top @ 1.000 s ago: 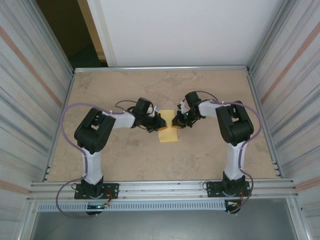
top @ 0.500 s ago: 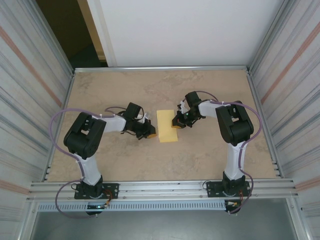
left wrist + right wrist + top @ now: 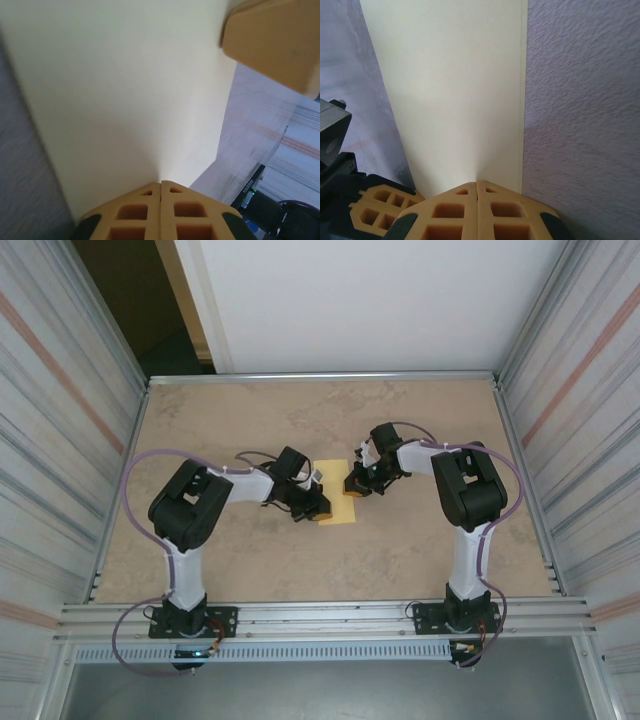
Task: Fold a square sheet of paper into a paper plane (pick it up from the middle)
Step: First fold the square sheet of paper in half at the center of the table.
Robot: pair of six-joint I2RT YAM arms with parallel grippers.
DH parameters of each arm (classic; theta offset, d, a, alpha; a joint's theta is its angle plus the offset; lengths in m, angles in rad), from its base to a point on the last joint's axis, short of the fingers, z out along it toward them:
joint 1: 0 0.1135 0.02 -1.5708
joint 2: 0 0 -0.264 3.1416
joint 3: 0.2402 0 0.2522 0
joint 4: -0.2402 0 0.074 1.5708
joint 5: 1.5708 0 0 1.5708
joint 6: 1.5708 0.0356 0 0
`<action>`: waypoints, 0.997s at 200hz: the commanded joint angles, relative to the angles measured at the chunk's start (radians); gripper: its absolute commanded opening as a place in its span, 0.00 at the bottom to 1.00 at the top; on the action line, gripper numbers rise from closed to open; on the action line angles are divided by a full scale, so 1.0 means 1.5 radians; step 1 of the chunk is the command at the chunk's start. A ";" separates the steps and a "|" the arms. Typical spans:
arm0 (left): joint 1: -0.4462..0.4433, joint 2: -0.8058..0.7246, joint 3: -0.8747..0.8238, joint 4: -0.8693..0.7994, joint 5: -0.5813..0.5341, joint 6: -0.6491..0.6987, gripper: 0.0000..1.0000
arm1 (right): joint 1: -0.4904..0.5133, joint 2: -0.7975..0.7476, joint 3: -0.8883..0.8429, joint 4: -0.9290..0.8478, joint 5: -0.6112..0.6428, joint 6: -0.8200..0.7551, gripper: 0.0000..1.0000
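The square sheet of paper [image 3: 335,483], pale yellow, lies flat at the middle of the table, folded into a narrow upright rectangle. My left gripper [image 3: 319,508] is shut, its tips resting on the sheet's lower left edge. My right gripper [image 3: 351,486] is shut too, tips down on the right edge. In the left wrist view the paper [image 3: 125,90] spreads ahead of the closed left gripper [image 3: 161,183], with a right fingertip [image 3: 280,40] at the top right. The right wrist view shows the paper [image 3: 455,90], a doubled layer edge along its right side, and the closed right gripper [image 3: 477,183].
The tan tabletop [image 3: 250,420] is ringed by a metal frame rail [image 3: 320,376] and ribbed side walls. Both arms reach inward from their bases at the near edge. The left gripper's fingers [image 3: 375,212] sit at the lower left of the right wrist view.
My left gripper left the sheet's upper left edge, swung out to the left, then came back onto the lower left edge. The right gripper and the paper stayed put.
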 commanded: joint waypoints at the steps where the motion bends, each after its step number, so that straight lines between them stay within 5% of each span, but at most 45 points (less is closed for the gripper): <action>1: 0.011 -0.035 -0.046 -0.064 -0.014 0.011 0.07 | 0.000 0.111 -0.065 -0.085 0.248 -0.002 0.00; 45: 0.024 -0.099 -0.149 -0.074 -0.028 0.016 0.08 | 0.008 0.106 -0.058 -0.094 0.259 -0.002 0.00; 106: 0.029 -0.176 -0.071 -0.062 -0.065 0.036 0.11 | 0.048 0.023 0.028 -0.113 0.187 0.035 0.02; 131: 0.029 -0.146 -0.046 -0.006 -0.079 0.007 0.14 | 0.045 -0.051 0.069 -0.114 0.161 0.051 0.14; 143: 0.029 -0.123 -0.033 0.033 -0.076 -0.010 0.19 | 0.042 -0.086 0.068 -0.111 0.155 0.061 0.28; 178: 0.031 -0.060 0.022 0.057 -0.105 -0.025 0.24 | 0.023 -0.181 -0.019 -0.088 0.167 0.096 0.58; 199: 0.031 -0.028 0.047 0.063 -0.098 -0.030 0.26 | 0.010 -0.244 -0.099 -0.057 0.172 0.128 0.65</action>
